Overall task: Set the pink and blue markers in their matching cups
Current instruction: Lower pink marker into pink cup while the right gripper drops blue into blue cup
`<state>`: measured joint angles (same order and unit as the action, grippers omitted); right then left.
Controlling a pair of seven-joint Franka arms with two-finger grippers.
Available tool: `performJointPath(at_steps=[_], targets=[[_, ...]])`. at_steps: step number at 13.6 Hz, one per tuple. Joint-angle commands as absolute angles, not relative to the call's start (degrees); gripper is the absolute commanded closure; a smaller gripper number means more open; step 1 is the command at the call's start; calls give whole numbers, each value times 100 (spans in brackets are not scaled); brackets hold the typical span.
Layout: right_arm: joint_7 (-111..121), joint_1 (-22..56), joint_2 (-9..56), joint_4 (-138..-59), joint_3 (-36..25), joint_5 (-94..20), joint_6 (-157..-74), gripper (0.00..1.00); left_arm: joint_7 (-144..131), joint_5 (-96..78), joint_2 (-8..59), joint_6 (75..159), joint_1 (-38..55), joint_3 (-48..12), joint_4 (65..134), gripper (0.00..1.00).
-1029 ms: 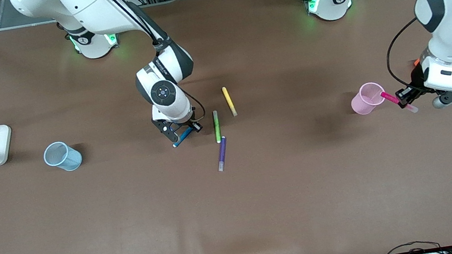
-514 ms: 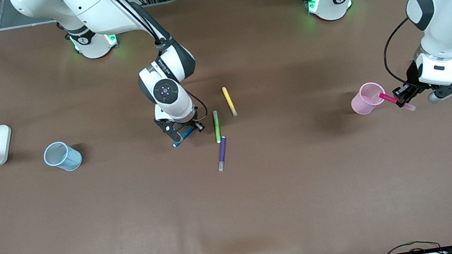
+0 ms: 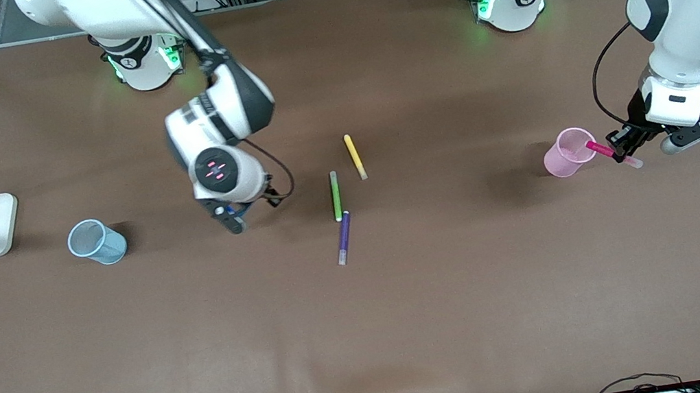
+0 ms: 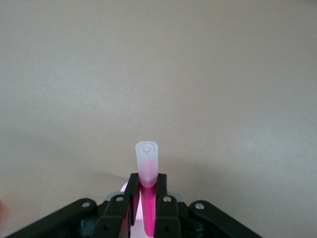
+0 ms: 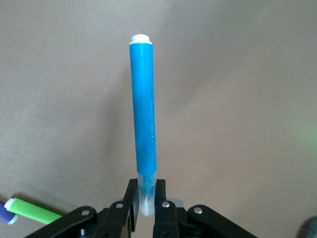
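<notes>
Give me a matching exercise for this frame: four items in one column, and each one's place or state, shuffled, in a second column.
Items:
1. pink marker
2. blue marker
3. purple marker
4. blue cup

Places or states:
A. stands on the table toward the right arm's end, nothing in it
B. clamped in the left hand, its tip at the pink cup
C. lies on the table, nearer to the front camera than the green marker
D. clamped by its pale end in the right hand, lifted off the table

Pairs: 1-B, 2-D, 3-C, 4-A
</notes>
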<state>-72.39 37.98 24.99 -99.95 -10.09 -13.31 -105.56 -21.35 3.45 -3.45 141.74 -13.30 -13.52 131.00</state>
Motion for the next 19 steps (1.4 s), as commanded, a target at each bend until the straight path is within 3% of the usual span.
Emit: performJointPath(at_steps=[1, 4, 11, 19], targets=[[-6437, 3010, 2400, -9642, -932, -1790, -9522, 100, -2118, 431, -606, 14273, -1389, -1397, 13324, 100], [-5302, 1972, 2241, -9659, -940, -2442, -8598, 100, -2109, 431, -642, 14273, -1389, -1397, 13333, 100], [-4017, 485, 2259, -9686, -949, -2839, -7314, 100, -2109, 510, -668, 14598, -1450, -1389, 13508, 100], [-2163, -861, 2549, -9633, -949, -2514, -7207, 100, -2109, 510, -677, 15695, -1485, -1389, 14281, 100]])
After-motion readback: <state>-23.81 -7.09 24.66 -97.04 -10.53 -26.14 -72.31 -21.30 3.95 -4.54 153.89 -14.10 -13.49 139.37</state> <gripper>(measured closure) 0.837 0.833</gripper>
